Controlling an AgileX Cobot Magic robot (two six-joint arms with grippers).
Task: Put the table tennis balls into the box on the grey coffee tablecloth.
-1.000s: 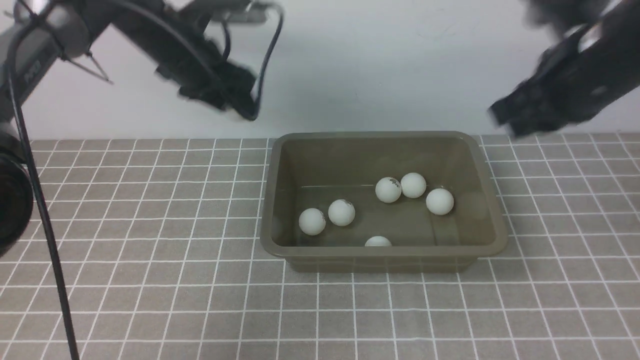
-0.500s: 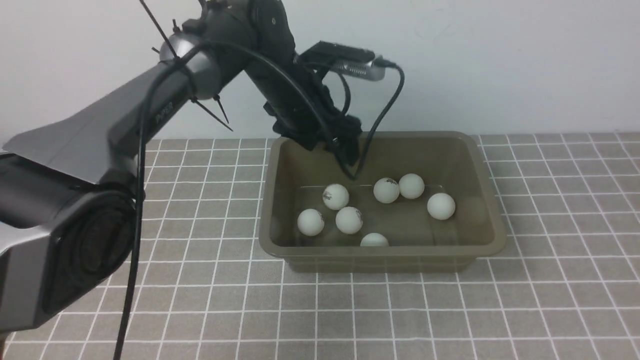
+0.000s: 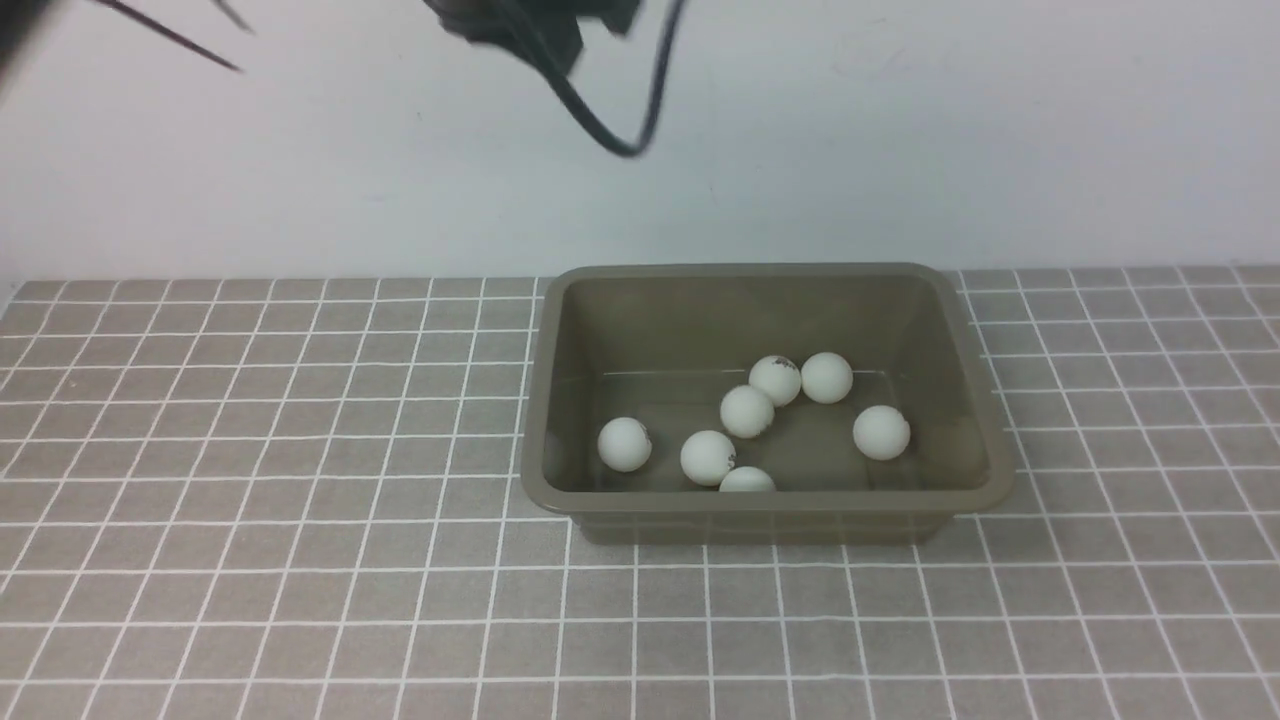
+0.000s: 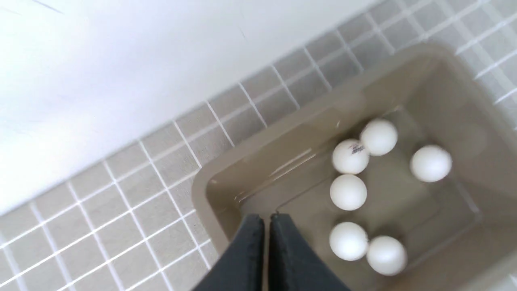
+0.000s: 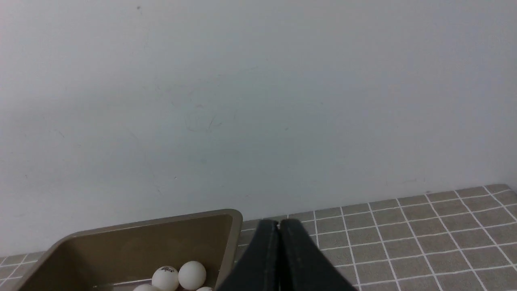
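The olive-grey box point(image 3: 560, 330) stands on the grey coffee tablecloth point(image 3: 260, 440) right of the middle. Several white table tennis balls lie inside it, one point(image 3: 625, 443) at the left, a cluster point(image 3: 775, 380) in the middle, one point(image 3: 881, 432) at the right. In the left wrist view my left gripper point(image 4: 267, 220) is shut and empty, high above the box point(image 4: 282, 141) and its balls point(image 4: 348, 192). In the right wrist view my right gripper point(image 5: 278, 224) is shut and empty, raised beside the box point(image 5: 236, 226). Only a blurred bit of the left arm point(image 3: 520, 25) shows in the front view.
A plain white wall point(image 3: 900, 130) rises behind the cloth. A black cable point(image 3: 620, 140) hangs from the left arm above the box.
My left arm was over the box half a second ago and has swung up to the top edge of the front view. A seventh ball lies in the box, and the balls have rolled.
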